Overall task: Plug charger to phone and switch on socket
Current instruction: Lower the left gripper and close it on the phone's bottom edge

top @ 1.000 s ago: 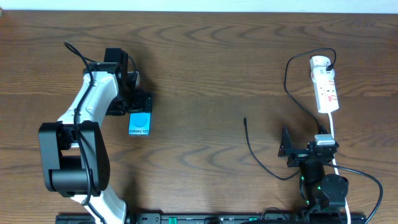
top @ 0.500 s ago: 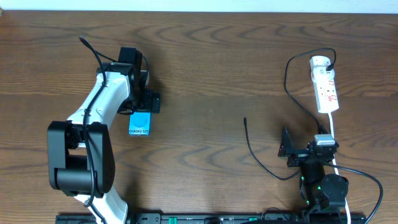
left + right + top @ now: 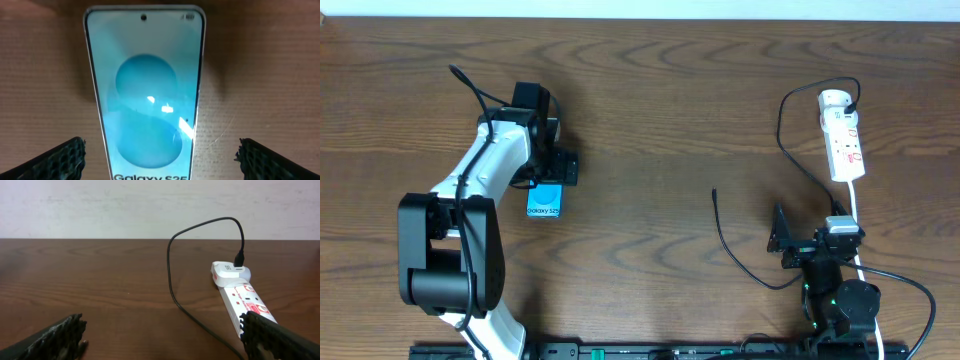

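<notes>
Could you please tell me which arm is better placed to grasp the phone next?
Left. The left gripper hangs over the phone with jaws open on either side, while the right gripper sits far off near the power strip.

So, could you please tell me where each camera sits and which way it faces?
Overhead: fixed above the table, looking straight down; left arm, right arm, phone, charger and socket show.
Left wrist: on the left arm, looking down at the phone close up; left fingers at the bottom corners.
Right wrist: on the right arm, low, looking level across the table at socket, charger and wall; right fingers at the bottom corners.
Shared: overhead and left wrist both show the phone.
</notes>
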Available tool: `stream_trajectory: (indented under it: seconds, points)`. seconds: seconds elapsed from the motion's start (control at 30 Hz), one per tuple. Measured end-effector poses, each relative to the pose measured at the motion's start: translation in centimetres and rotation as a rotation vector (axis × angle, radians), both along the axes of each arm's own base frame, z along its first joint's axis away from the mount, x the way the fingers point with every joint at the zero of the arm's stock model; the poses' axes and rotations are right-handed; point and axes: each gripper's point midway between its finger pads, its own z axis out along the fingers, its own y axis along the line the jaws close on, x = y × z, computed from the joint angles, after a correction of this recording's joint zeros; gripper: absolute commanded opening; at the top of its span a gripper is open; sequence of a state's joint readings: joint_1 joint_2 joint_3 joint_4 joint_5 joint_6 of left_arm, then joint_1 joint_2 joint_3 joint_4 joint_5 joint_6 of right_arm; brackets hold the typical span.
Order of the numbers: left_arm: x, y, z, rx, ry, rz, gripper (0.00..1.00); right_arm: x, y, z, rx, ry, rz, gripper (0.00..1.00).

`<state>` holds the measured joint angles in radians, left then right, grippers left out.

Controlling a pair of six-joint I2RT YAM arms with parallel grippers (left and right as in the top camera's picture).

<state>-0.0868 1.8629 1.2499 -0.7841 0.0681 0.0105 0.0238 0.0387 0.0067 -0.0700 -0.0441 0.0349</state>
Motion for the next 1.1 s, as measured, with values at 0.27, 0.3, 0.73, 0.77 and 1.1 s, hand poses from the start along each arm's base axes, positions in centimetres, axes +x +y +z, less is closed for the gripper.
stream_trajectory:
  seconds: [0.27, 0.3, 0.73, 0.77, 1.1]
  points:
    - [0.8, -0.1, 0.1, -0.004, -0.031, 0.008, 0.98, 0.0, 0.0, 0.0, 0.000, 0.000, 0.000, 0.99]
    - [0.9, -0.1, 0.1, -0.004, -0.037, 0.010, 0.98, 0.0, 0.0, 0.0, 0.000, 0.000, 0.000, 0.99]
    - [0.5, -0.1, -1.2, -0.005, -0.042, 0.010, 0.98, 0.0, 0.0, 0.0, 0.000, 0.000, 0.000, 0.99]
    - [0.6, -0.1, -1.1, -0.005, -0.046, 0.011, 0.98, 0.0, 0.0, 0.0, 0.000, 0.000, 0.000, 0.99]
    - [1.5, 0.1, -1.0, 0.004, -0.083, 0.012, 0.98, 0.0, 0.0, 0.0, 0.000, 0.000, 0.000, 0.99]
